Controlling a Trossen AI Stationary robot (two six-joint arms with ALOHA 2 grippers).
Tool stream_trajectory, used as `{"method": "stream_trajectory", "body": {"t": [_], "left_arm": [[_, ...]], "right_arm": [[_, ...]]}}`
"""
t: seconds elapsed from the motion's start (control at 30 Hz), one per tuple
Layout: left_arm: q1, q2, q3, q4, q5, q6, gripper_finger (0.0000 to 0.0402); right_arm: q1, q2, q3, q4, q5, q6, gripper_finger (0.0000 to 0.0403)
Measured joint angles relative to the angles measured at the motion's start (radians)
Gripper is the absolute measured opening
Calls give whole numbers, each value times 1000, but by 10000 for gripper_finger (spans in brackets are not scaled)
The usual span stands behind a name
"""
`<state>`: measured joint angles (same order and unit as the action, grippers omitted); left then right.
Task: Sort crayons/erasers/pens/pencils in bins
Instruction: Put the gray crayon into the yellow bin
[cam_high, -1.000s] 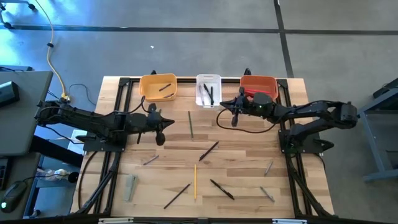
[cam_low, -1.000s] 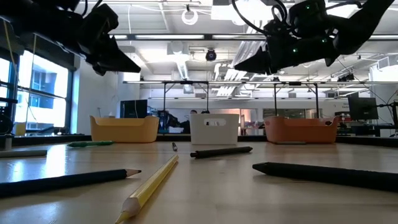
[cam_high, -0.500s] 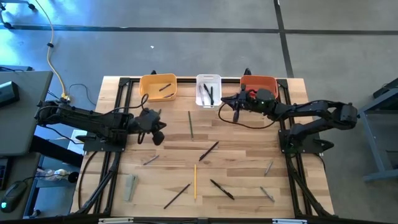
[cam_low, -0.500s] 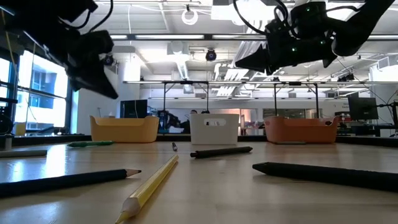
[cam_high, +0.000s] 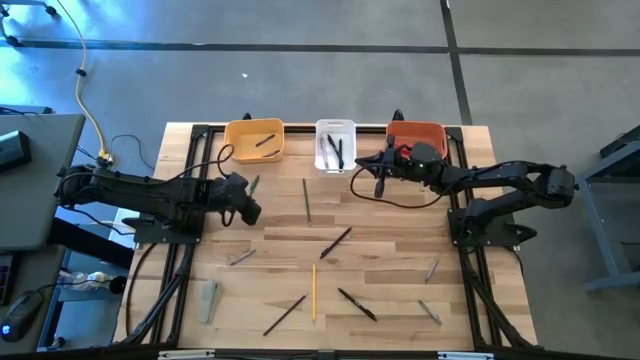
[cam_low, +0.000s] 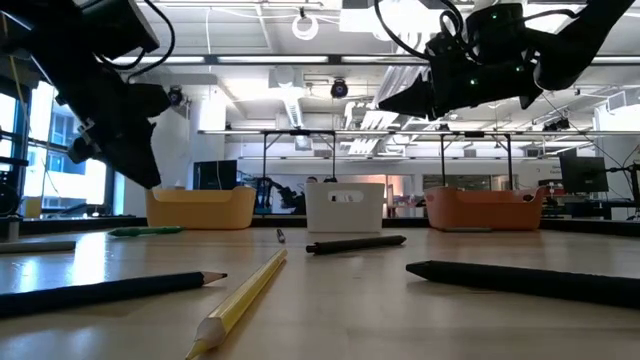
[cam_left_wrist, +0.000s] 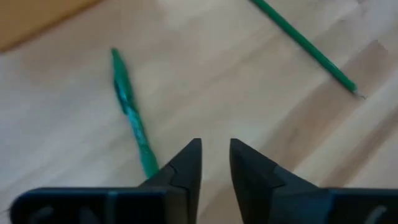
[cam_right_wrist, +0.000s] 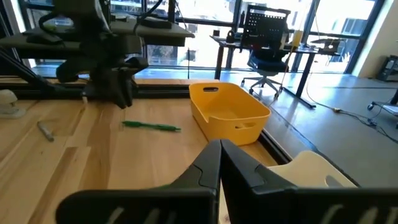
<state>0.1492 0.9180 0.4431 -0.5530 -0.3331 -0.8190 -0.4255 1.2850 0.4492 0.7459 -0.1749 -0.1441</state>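
Tabletop (cam_high: 390, 250) is mostly unsorted: few pens in bins (cam_high: 336, 146), many loose; left hand (cam_left_wrist: 214, 163) slightly parted, right hand (cam_right_wrist: 219, 163) clenched, both empty.

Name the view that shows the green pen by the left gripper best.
The left wrist view: the green pen fills it. The high view shows a thin sliver, the low view a flat streak, the right wrist view it small.

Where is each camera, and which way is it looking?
High view: above the table, looking straight down; both arms show.
Low view: at tabletop height, looking across a yellow pencil to three bins; both arms hang above.
Left wrist view: on the left arm, looking down at a green pen; its left end effector shows.
Right wrist view: on the right arm, facing the yellow-orange bin; right end effector shows.
Shared: that bin appears in high, low and right wrist views.
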Motion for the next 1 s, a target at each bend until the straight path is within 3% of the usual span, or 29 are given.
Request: {"method": "stream_trajectory", "body": {"t": [0.17, 0.37, 0.63, 0.8, 1.0], "left_arm": [[-37, 0, 0, 10, 160, 100, 106], [-188, 6, 0, 13, 243, 81, 113], [-405, 126, 1, 15, 244, -92, 113], [-468, 214, 11, 41, 208, -181, 113], [-501, 318, 97, 42, 192, -151, 113]], "right_arm": [[0, 0, 0, -17, 0, -14, 0], [0, 0, 0, -18, 0, -14, 0], [0, 0, 0, -19, 1, -14, 0], [0, 0, 0, -19, 1, -14, 0], [0, 0, 0, -24, 1, -14, 0]]}}
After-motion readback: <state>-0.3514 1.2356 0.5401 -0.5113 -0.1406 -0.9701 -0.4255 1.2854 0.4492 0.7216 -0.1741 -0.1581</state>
